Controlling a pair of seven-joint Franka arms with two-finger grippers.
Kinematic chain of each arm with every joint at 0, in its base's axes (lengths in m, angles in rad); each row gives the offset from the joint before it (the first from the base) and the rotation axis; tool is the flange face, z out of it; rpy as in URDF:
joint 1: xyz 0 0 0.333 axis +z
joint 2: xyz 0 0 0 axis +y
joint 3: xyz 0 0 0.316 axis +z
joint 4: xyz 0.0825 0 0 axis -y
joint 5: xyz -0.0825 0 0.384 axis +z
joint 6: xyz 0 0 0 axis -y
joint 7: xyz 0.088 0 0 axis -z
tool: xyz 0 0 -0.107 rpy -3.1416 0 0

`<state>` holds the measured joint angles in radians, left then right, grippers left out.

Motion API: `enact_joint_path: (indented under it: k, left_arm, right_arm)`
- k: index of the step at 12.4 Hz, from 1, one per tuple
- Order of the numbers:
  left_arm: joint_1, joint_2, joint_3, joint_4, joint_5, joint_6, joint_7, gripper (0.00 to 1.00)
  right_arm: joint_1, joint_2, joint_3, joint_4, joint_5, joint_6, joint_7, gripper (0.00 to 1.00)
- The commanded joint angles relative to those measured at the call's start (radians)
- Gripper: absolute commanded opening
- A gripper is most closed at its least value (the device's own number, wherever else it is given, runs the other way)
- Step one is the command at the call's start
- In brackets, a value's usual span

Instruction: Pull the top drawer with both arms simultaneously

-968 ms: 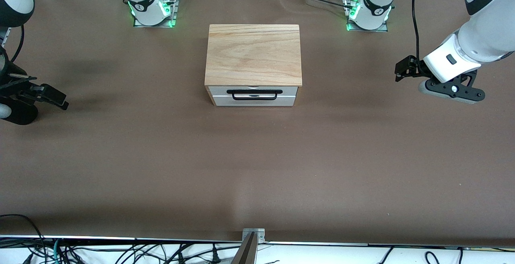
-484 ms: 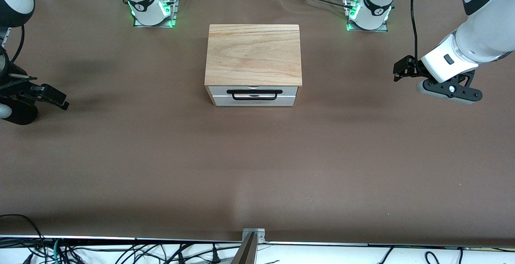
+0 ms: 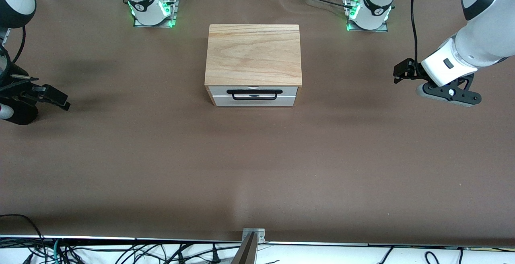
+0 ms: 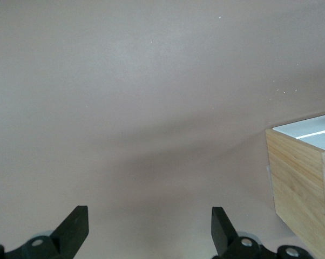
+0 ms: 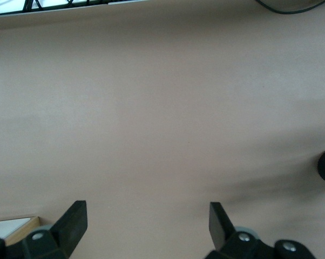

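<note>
top drawer [image 3: 253, 91] flush in cabinet [image 3: 253, 54] | my left claw [image 4: 149, 229] spread, over bare tabletop [image 3: 257, 167] | my right claw [image 5: 146, 226] spread, likewise, well apart from handle [image 3: 254, 95]

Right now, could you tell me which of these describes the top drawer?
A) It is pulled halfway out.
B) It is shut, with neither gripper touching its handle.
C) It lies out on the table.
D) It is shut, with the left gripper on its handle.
B: the top drawer sits flush in the cabinet, while the left gripper and right gripper hang open over bare table at either end.
</note>
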<state>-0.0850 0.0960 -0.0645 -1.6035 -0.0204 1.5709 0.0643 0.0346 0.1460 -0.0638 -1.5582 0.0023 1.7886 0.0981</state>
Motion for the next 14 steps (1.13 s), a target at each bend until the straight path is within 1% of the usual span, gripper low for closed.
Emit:
enact_joint_path:
  k: [1,14]
  left_arm:
    - [-0.004,0.022,-0.001,0.033,0.005,-0.015,0.026,1.00]
    - [0.007,0.024,0.000,0.031,-0.023,-0.017,0.025,1.00]
  right_arm:
    - [-0.001,0.014,0.002,0.029,0.013,-0.012,-0.011,1.00]
    - [0.002,0.026,0.009,0.047,0.015,-0.012,-0.008,1.00]
